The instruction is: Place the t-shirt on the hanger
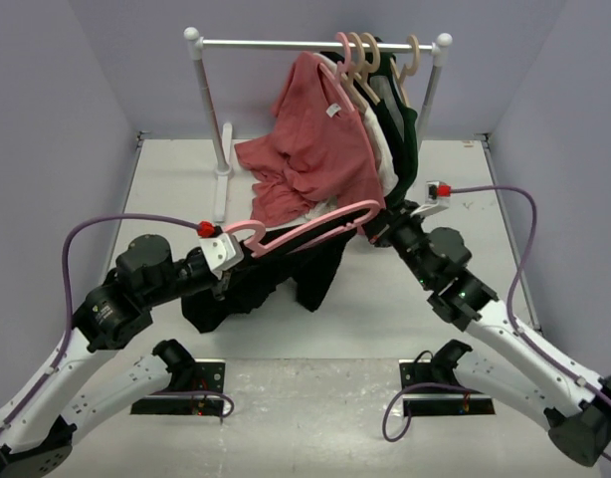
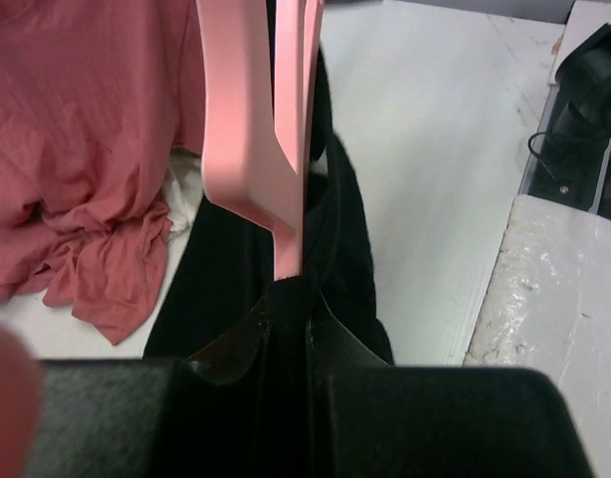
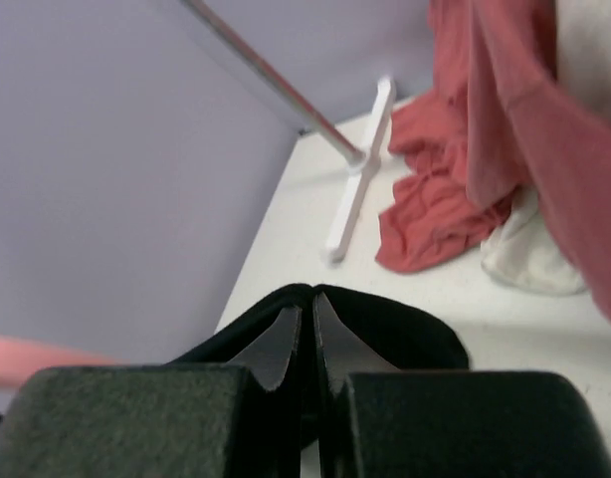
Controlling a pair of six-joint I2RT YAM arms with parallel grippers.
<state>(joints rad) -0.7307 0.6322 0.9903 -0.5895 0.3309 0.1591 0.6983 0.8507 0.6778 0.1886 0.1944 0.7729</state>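
Two arms work over the tabletop (image 1: 166, 179), and between them are one pink plastic hanger (image 1: 305, 227) and one black t-shirt (image 1: 320, 274).

The left hand (image 1: 224, 249), at about 9 o'clock from the shirt, is clenched on the hanger at its hook end. In the left wrist view the pink plastic runs straight down between its fingers, with black cloth gathered there too. From that hand the hanger slants away toward 2 o'clock.

The t-shirt droops beneath the hanger in a dark heap, its lower folds resting on the tabletop in the middle of the scene. I cannot tell how far the hanger sits inside it.

The right hand (image 1: 377, 229) is at the hanger's far end, at about 2 o'clock from the shirt. Its fingers are pressed tight together and black cloth is bunched around the tips. I cannot tell whether a fold is really nipped between them.

At 12 o'clock stands one white clothes rack (image 1: 286, 44). On its rail I count one pink and three tan hangers (image 1: 370, 60), three crowded together and one a little apart. Three garments hang there:
- a salmon-red shirt (image 1: 315, 149)
- a cream garment (image 1: 382, 159) tucked behind the salmon-red one
- a dark green garment (image 1: 405, 129) toward 1 o'clock

The salmon-red shirt is the crowding one. It sags off the rail and crumples onto the tabletop, just beyond the pink hanger at 12 o'clock and close against it.
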